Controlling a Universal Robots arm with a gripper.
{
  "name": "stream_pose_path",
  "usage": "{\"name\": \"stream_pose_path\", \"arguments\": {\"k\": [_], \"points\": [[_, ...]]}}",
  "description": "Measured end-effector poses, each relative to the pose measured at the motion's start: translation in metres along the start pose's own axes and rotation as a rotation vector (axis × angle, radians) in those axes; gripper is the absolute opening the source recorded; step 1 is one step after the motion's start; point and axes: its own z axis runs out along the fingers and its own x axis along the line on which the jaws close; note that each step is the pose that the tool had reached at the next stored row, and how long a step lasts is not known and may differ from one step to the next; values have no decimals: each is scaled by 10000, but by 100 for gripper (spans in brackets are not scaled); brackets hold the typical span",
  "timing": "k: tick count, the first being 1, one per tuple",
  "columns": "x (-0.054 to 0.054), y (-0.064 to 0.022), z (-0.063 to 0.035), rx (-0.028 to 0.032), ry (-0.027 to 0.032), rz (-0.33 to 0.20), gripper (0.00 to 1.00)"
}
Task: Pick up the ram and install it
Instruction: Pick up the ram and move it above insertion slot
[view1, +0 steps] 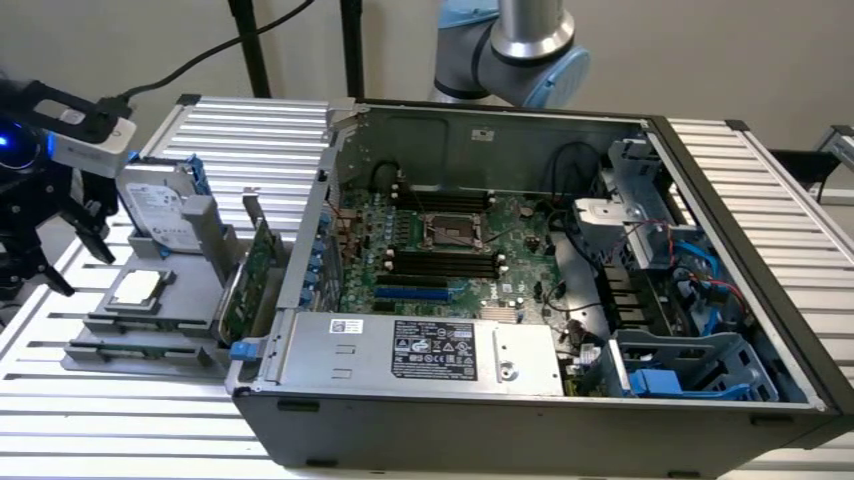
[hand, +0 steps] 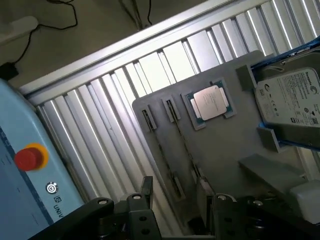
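Observation:
The ram (view1: 134, 351) is a thin dark-green stick standing on edge in the front holder of the grey parts tray (view1: 187, 300), at the exterior view's left. From the wrist camera the ram (hand: 184, 145) appears edge-on as a narrow line across the tray (hand: 225, 145). My black gripper (view1: 70, 255) hangs just off the tray's left side, above the slatted table. In the wrist view the gripper (hand: 175, 200) is open, its fingers (hand: 146, 189) apart over the near end of the ram holders, with nothing held.
The tray also carries a CPU (view1: 138, 288), a hard drive (view1: 154, 210) and an upright green expansion card (view1: 236, 285). Beside it the open computer case (view1: 534, 400) shows a motherboard with black memory slots (view1: 434, 262). A blue pendant's red stop button (hand: 30, 157) lies nearby.

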Motion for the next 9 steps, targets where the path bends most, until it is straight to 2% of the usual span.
{"name": "stream_pose_path", "arguments": {"k": [9], "points": [[-1,2,96,7,-23,-1624,48]]}}
